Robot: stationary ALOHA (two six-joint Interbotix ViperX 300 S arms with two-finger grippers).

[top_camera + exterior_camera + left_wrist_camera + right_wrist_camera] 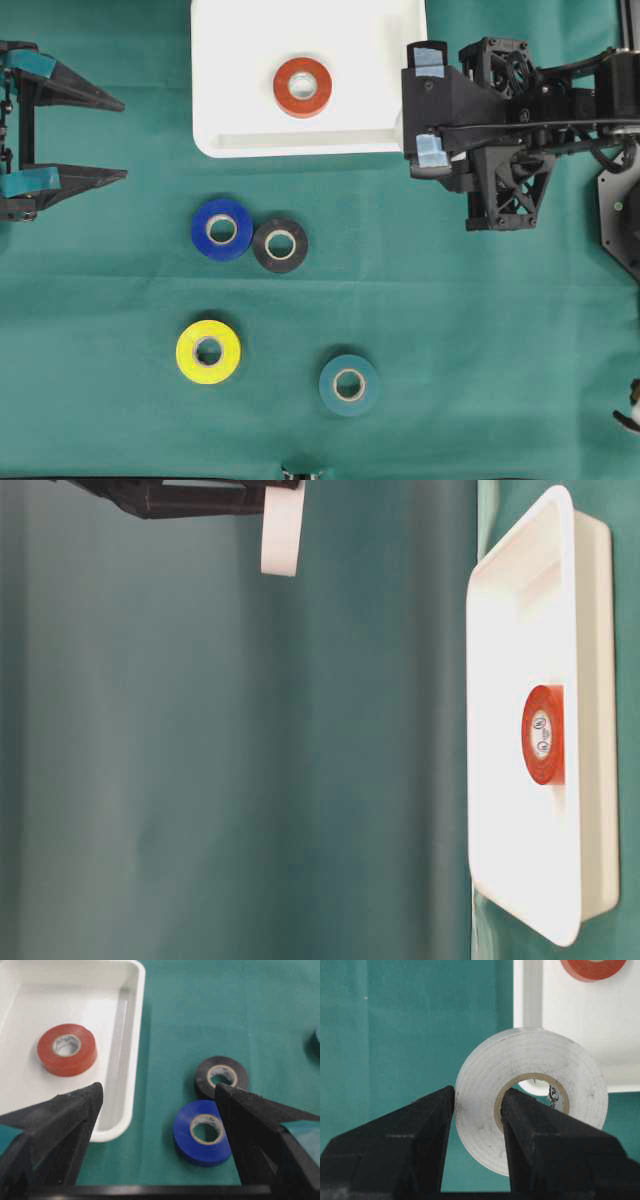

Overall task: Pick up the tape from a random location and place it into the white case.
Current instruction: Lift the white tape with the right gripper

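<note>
My right gripper (479, 1105) is shut on a white tape roll (485, 1110), one finger through its core and one outside. It hangs high above the table, by the front right corner of the white case (530, 1010). The table-level view shows this white tape roll (282, 530) at the fingertips of the right gripper (262, 492), well off the white case (500, 600). From overhead the right gripper (430, 110) hides the roll. A red tape (303, 87) lies flat in the white case (230, 60). My left gripper (112, 140) stands open and empty at the far left.
Blue tape (222, 229) and black tape (280, 245) touch each other on the green cloth in front of the case. Yellow tape (208, 352) and teal tape (349, 385) lie nearer the front edge. In the left wrist view, the blue tape (202, 1131) lies near the right finger.
</note>
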